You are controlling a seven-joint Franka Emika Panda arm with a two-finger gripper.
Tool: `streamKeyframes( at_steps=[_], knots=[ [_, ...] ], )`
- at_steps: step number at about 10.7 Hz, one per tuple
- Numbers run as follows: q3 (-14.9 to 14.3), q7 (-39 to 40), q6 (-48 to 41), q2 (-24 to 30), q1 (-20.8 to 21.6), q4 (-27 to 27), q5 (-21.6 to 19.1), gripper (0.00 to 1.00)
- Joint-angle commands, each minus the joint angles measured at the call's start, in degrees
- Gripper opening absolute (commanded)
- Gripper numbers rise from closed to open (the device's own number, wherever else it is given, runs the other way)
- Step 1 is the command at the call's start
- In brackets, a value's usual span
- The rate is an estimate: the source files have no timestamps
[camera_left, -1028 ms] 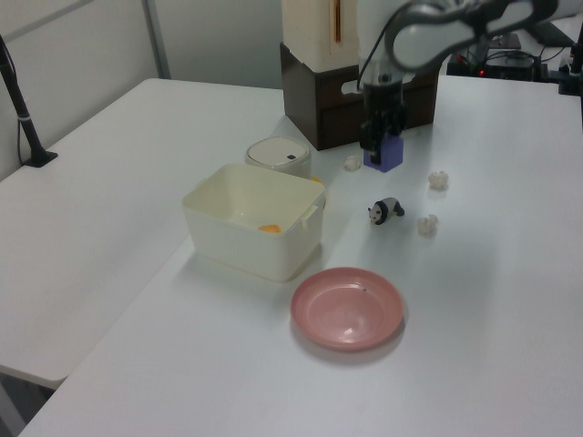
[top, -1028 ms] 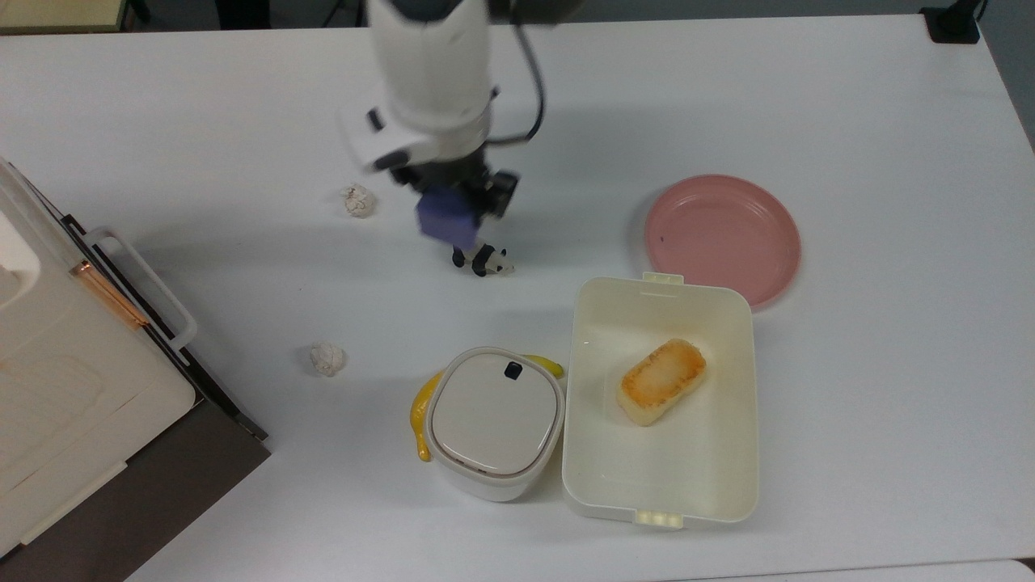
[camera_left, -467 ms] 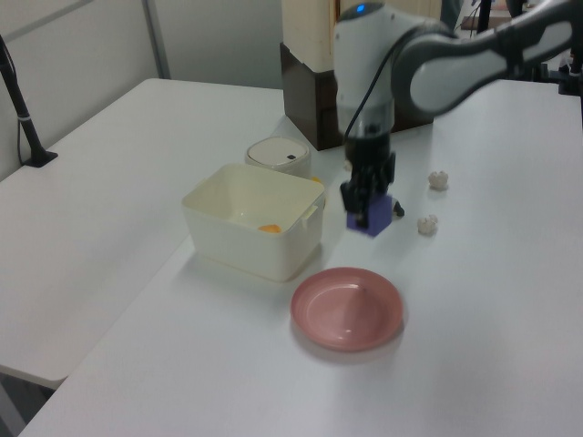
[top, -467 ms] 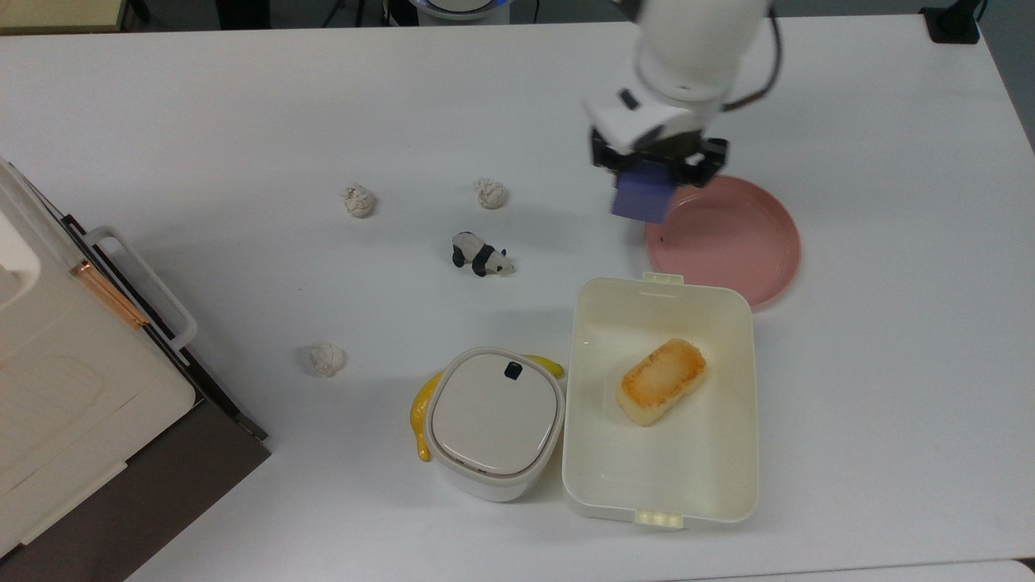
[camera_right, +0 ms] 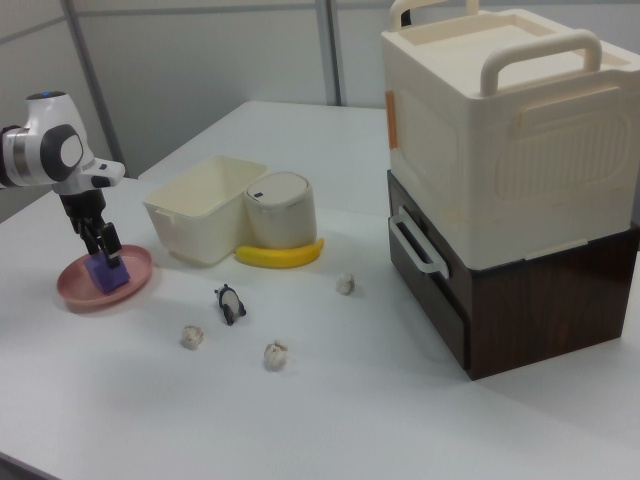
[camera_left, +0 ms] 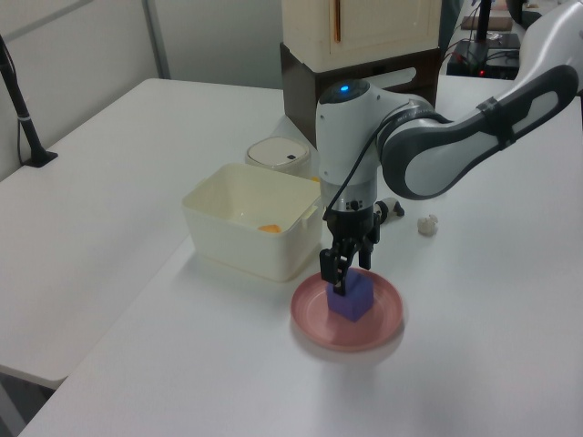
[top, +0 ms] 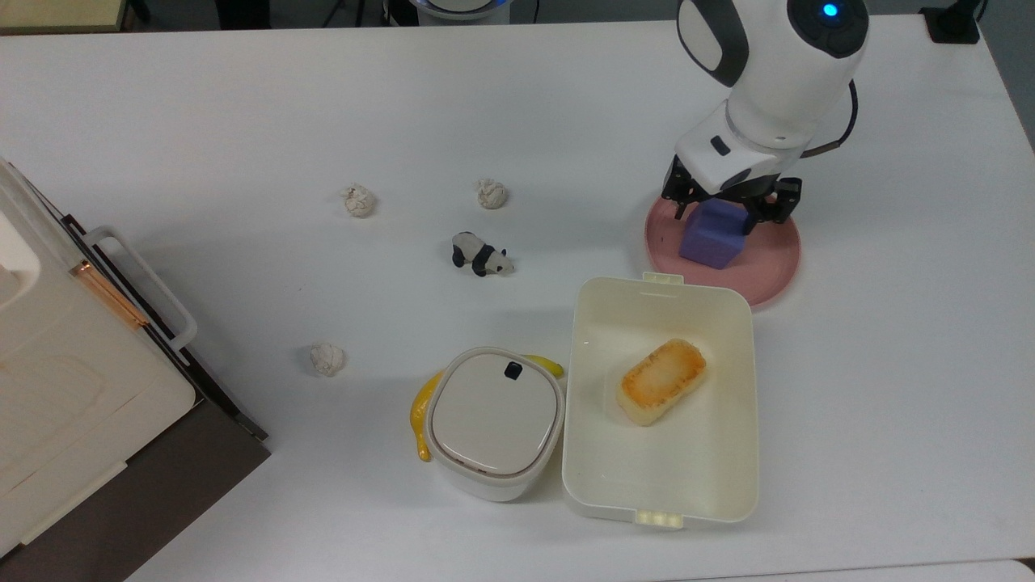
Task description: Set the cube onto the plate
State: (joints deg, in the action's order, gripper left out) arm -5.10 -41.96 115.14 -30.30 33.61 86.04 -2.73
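Note:
The purple-blue cube [top: 711, 238] sits on the left half of the pink plate [top: 770, 260] in the top view, its base touching the plate's floor. My gripper [top: 724, 212] stands straight above it, fingers down along two opposite sides and opening to release the cube. In the left view the cube [camera_left: 353, 300] rests near the middle of the plate [camera_left: 384, 324] with the gripper [camera_left: 337, 282] at its top edge. In the right view the gripper [camera_right: 105, 254], cube [camera_right: 108, 275] and plate [camera_right: 74, 291] are at the far left.
An open cream lunch box [top: 579, 388] holding a toasted bread piece [top: 661, 381] touches the plate's near edge. A lidded white pot [top: 495, 420] and banana [top: 420, 416] stand beside it. A toy panda [top: 481, 257] and three paper balls [top: 491, 193] lie left. A large storage box [top: 48, 388] fills the left edge.
My gripper carried the cube from beside the panda rightward across the table in the top view, then lowered it onto the plate. Nothing else has moved.

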Motion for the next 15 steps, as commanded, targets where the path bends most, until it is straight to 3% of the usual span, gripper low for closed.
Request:
streamKeyframes(
  at_steps=[1, 3, 5, 7, 10, 13, 15],
  knots=[
    [0.09, -0.59, -1.06, 3.99, -1.52, -0.53, 1.23, 1.00],
    [4.19, 10.25, -10.93, 9.53, -8.96, 0.01, 3.85, 1.00],
    [4.83, 18.73, -17.92, 14.72, -16.09, 0.36, 4.31, 1.00],
    [4.66, 24.43, -18.11, 19.55, -23.12, 2.80, 5.45, 1.00],
    [0.54, 35.07, -19.43, 21.42, -28.76, 3.70, 5.01, 1.00],
    [-6.05, 40.81, -18.99, 21.34, -29.48, 2.64, 4.05, 1.00],
    [-6.15, 40.90, -18.99, 21.33, -29.66, 2.64, 4.04, 1.00]
  ],
)
